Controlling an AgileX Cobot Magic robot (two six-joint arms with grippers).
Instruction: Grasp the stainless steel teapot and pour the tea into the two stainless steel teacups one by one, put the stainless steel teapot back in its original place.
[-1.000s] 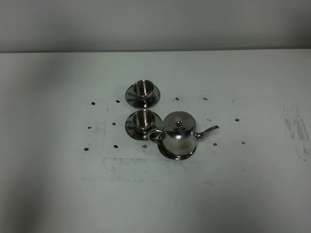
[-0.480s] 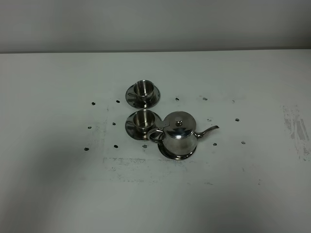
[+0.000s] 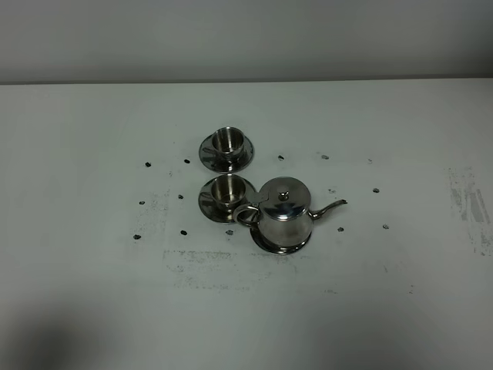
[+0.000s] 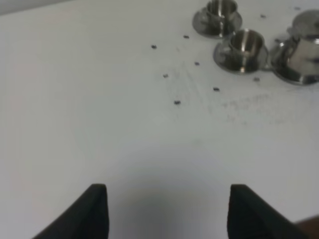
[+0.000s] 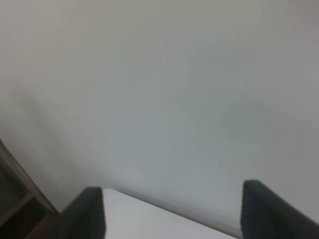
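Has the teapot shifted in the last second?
No. The teapot is unmoved: its spout still ends near the same dark dot.

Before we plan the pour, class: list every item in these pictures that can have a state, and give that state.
Stainless steel teapot: upright, lid on, seated on the round steel tray, ungrasped.
Far teacup: upright on far saucer.
Near teacup: upright on near saucer.
Left gripper: open, empty.
Right gripper: open, empty.
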